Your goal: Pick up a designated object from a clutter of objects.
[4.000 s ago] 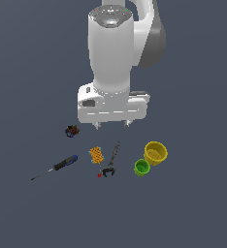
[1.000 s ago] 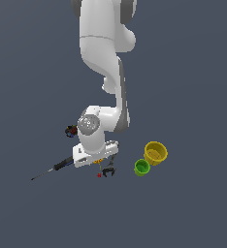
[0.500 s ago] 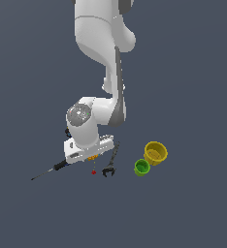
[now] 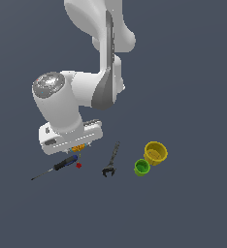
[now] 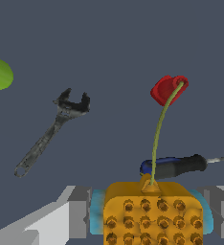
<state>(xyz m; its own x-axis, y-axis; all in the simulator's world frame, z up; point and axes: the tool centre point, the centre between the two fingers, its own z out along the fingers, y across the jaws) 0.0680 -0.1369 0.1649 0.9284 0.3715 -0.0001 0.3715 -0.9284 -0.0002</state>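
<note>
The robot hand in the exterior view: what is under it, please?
Under the gripper a sliver of the orange block shows, with the red piece and the screwdriver just below. The rest of the block is covered there; the wrist view shows it between the fingers.

flat dark grey-blue surface (image 4: 193, 72); on it: blue-black-handled screwdriver (image 4: 57, 167), dark wrench (image 4: 111, 160), green cup (image 4: 141, 167) just beside yellow cup (image 4: 155, 153).
</note>
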